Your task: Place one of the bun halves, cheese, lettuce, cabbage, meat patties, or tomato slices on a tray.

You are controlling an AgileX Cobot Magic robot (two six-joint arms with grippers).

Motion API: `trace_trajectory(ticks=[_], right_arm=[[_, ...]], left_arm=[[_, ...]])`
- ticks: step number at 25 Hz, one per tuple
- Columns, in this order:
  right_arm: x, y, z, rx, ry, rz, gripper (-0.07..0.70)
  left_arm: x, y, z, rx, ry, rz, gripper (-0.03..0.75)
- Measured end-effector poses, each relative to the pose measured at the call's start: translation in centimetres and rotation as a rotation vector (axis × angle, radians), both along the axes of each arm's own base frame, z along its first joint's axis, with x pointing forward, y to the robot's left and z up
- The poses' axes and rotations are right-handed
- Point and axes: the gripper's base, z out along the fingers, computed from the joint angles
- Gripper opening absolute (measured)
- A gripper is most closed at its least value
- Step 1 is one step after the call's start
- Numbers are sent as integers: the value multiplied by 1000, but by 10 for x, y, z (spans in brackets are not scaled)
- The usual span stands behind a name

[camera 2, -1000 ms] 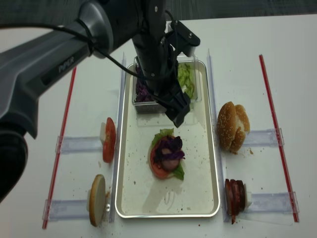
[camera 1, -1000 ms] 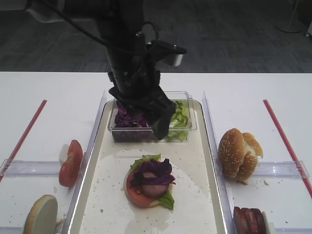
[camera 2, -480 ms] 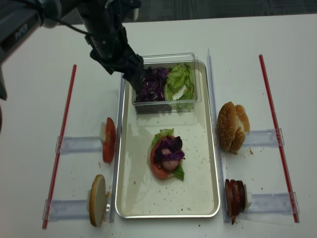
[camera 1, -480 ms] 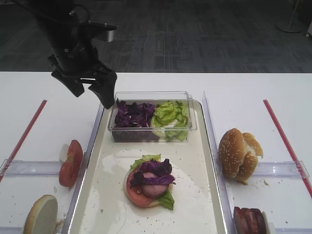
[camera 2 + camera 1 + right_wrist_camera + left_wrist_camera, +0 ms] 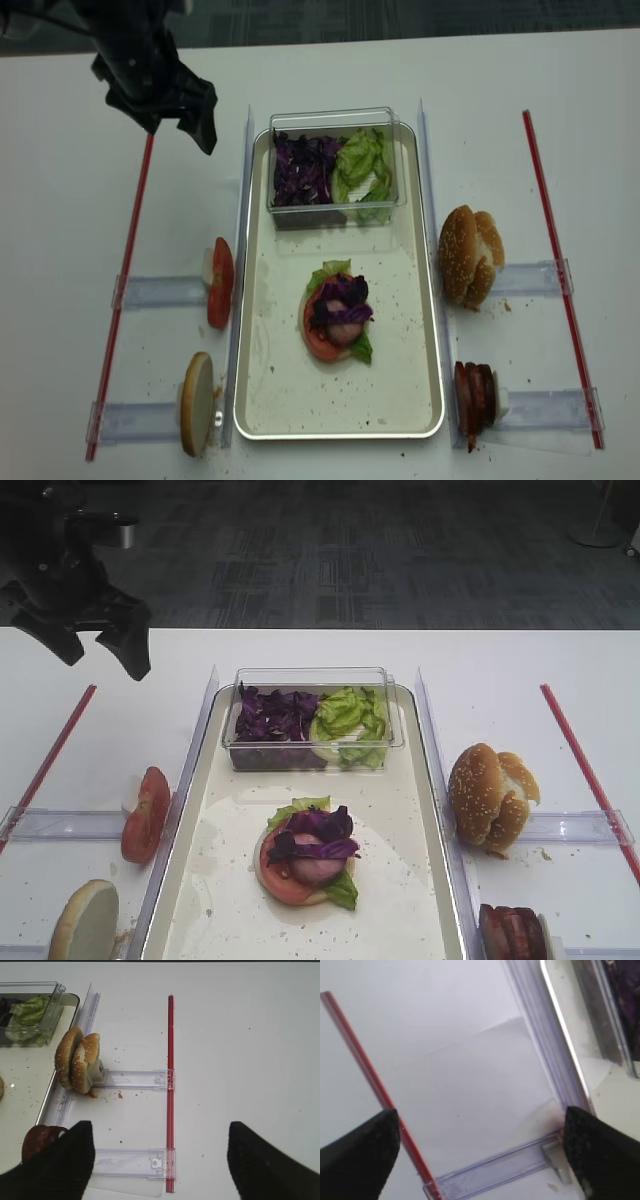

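Observation:
On the tray (image 5: 402, 810) (image 5: 400, 340) lies a stack (image 5: 308, 855) (image 5: 338, 318) of tomato, lettuce and purple cabbage. My left gripper (image 5: 105, 660) (image 5: 178, 135) (image 5: 477, 1135) hangs open and empty over the bare table, left of the tray's far corner. Also open and empty, my right gripper (image 5: 159, 1130) hovers right of the tray. Bun halves (image 5: 487, 795) (image 5: 75, 1065) and meat patties (image 5: 512, 932) (image 5: 40, 1140) stand right of the tray. Tomato slices (image 5: 147, 815) (image 5: 220, 283) and another bun half (image 5: 85, 920) stand to its left. Cheese is out of view.
A clear tub (image 5: 385, 742) at the tray's far end holds cabbage (image 5: 272, 715) and lettuce (image 5: 345, 715). Red strips (image 5: 50, 755) (image 5: 170, 1085) run along both sides. Clear plastic holders (image 5: 160, 292) (image 5: 135, 1079) carry the ingredients beside the tray.
My left arm has swung from above the clear tub out to the far left of the table, its jaws open throughout. Nothing else has moved.

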Motion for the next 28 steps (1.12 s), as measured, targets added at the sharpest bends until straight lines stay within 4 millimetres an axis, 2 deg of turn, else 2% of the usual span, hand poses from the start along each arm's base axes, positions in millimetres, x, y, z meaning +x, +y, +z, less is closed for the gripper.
trace_trajectory(ticks=[5, 11, 21, 28], right_arm=[[0, 0, 0, 0, 0, 0, 571], [0, 0, 0, 0, 0, 0, 571], [0, 0, 0, 0, 0, 0, 571], [0, 0, 0, 0, 0, 0, 571]], left_arm=[[2, 26, 0, 40, 0, 68, 608], [3, 38, 0, 55, 1, 115, 608], [2, 39, 0, 49, 7, 188, 608], [-22, 38, 7, 36, 25, 203, 608]])
